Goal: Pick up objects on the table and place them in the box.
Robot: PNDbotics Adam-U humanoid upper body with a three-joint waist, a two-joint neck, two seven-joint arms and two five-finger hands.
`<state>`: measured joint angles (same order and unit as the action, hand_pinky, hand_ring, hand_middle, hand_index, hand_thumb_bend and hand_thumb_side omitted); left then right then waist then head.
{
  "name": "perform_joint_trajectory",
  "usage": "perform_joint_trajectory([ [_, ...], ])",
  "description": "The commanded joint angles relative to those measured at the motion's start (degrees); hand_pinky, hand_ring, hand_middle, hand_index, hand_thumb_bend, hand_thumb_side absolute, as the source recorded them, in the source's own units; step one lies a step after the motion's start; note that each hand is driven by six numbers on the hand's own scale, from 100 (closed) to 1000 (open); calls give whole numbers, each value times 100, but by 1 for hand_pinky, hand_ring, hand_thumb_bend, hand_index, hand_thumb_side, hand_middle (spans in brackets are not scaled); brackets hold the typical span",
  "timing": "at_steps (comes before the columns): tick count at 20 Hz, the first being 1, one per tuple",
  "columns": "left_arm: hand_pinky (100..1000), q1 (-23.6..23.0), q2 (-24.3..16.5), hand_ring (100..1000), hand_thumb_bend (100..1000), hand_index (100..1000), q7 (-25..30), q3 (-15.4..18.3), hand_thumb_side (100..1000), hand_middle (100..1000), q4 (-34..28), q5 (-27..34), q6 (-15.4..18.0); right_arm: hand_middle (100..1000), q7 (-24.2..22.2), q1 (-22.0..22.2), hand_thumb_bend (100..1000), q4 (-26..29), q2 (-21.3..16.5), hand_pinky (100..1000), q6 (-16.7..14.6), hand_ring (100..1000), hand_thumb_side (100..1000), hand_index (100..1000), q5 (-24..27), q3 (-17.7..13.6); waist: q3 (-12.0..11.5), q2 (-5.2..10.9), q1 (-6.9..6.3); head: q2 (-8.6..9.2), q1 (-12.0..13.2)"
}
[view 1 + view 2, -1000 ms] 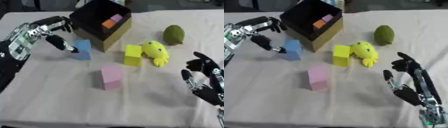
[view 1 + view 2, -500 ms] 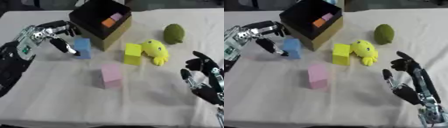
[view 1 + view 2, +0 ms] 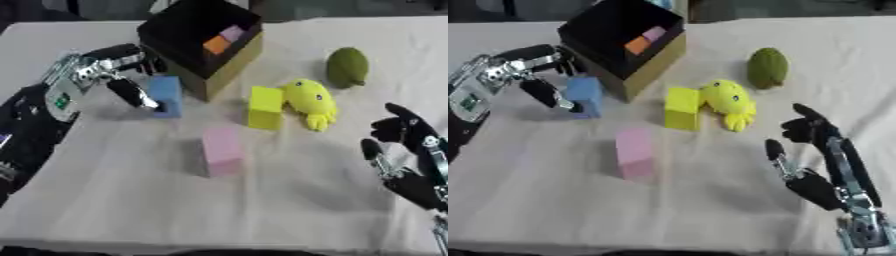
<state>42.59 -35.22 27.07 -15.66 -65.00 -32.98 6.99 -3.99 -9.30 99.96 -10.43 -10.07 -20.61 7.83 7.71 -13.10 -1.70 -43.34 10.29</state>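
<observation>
As its thumb and fingers spread around the blue block, the left hand has the thumb tip at the block's near side and the fingers over its top, not yet closed on it, with the black box just beyond the fingertips. It looks light, rigid and flat-sided (foam or wood, probably), best pinched across two opposite faces. Far to the right, the right hand idles open, fingers up, holding nothing.

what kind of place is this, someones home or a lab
Likely a lab or test bench, not a home: a table under a plain white cloth, toy blocks like the pink block, a black box for sorting, and a robot's left hand working.
</observation>
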Motion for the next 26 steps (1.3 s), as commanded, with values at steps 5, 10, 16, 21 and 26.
perform_joint_trajectory([
  [5,735,130,-52,664,619,757,58,-20,299,647,40,-155,61,672,-11,-43,328,68,-87,714,-10,688,527,927,31,2,15,195,-25,-47,16],
  [10,716,124,-65,624,575,718,109,-21,269,601,51,-237,90,672,-12,-42,327,66,-84,714,-9,688,529,927,29,-1,18,196,-28,-45,18],
  [16,654,46,-165,534,438,615,10,79,215,492,-187,-165,81,672,1,-39,324,64,-83,714,-4,688,532,927,26,-16,15,196,-29,-40,12],
  [21,650,-10,-415,541,406,602,-88,203,213,483,-744,-36,-7,672,11,-38,321,57,-84,714,1,688,532,928,22,-24,3,200,-34,-33,-4],
  [26,664,-52,-838,544,404,606,-67,441,228,499,-1443,140,-115,672,30,-32,316,51,-95,714,8,688,533,928,16,-38,-10,208,-45,-19,-32],
])
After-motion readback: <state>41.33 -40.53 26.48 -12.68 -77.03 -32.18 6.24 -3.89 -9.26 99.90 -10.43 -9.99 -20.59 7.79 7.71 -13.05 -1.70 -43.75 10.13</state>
